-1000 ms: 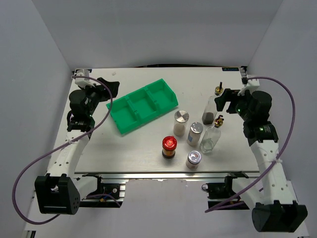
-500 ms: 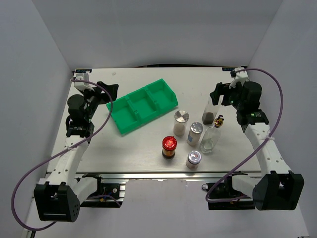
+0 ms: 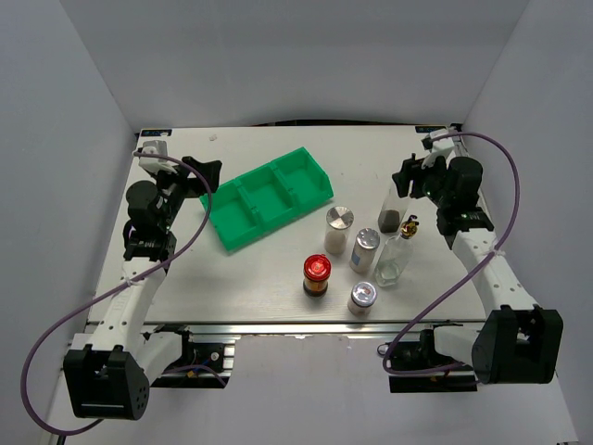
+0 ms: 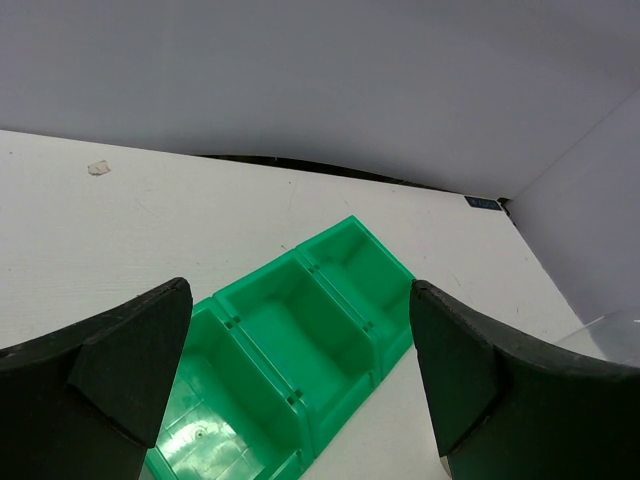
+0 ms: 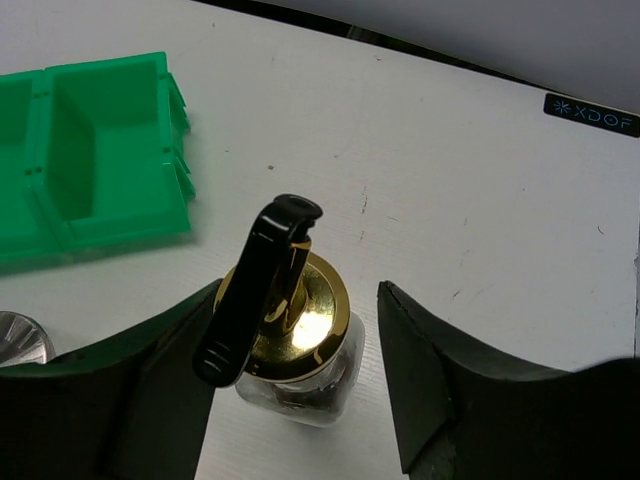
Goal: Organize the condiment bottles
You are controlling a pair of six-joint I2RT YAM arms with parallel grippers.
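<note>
Right gripper (image 5: 295,300): jaws spread, one dark finger (image 5: 440,380) on either side of the bottle, with a gap showing on each side.
Cruet (image 5: 292,330): upright on the table between the fingers; round gold top seen from above, a black pourer lever rising from it towards the camera; clear glass body below, dark inside.
Tray (image 5: 100,215): green plastic, upper left, cut by the frame edge; two compartments in sight, apart from the cruet.
Silver-lidded jar (image 5: 20,340): only a slice of its lid, at the left edge.
Table (image 5: 460,190): white, lightly speckled.
Sticker (image 5: 590,113): dark, lettered "XDOF", at the table's far right edge.
</note>
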